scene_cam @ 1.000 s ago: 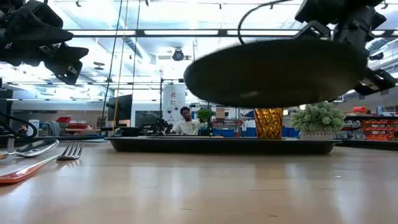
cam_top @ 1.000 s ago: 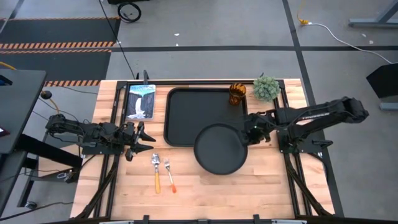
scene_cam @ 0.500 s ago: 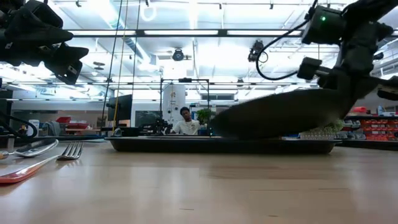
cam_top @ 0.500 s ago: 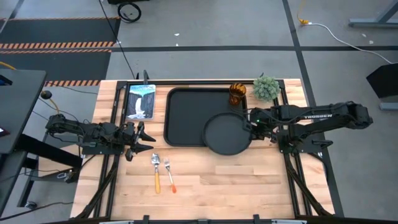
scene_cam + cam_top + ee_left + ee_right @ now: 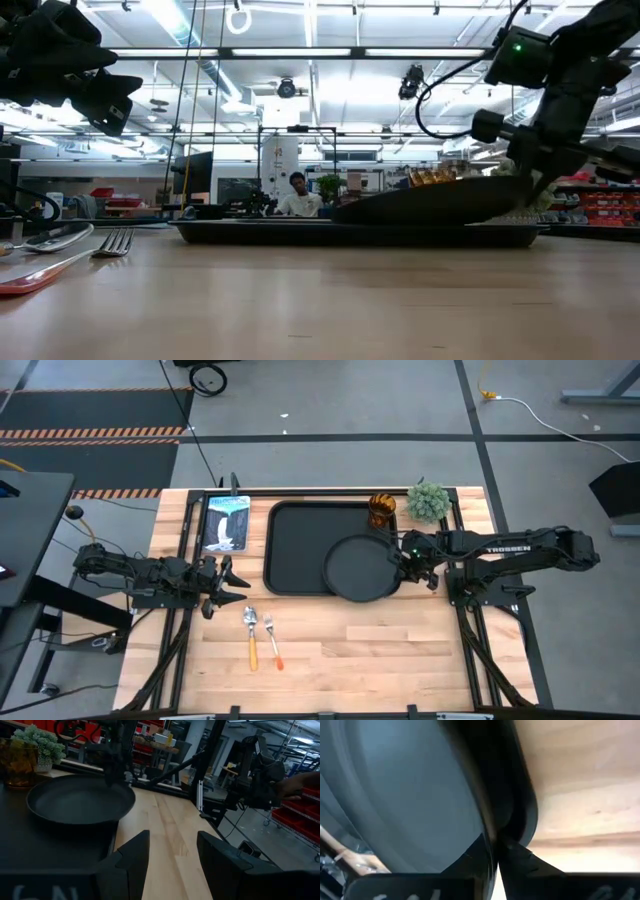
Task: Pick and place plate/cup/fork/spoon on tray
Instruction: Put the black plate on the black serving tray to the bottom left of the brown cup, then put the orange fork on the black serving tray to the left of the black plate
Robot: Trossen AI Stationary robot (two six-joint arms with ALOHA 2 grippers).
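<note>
The round black plate lies tilted over the right near part of the black tray. My right gripper is shut on the plate's right edge. The amber cup stands in the tray's far right corner. The spoon and the fork lie side by side on the wood near the front left. My left gripper hovers open and empty left of the tray, above the spoon and fork. My right gripper pinches the plate's rim at its right edge between its two fingers, one above the rim and one below. It comes from the table's right, slanting down. The plate is tilted: its held side is raised and its left side is down at the tray.
A small potted plant stands at the far right, beside the cup. A picture booklet lies left of the tray. Bare wood lies in front of the tray. A person sits in the room behind.
My right gripper has carried the plate toward the table's far edge and down, from high over the wood in front of the tray onto the tray. The plate's left side has come down to the tray, and its held right side stays raised.
</note>
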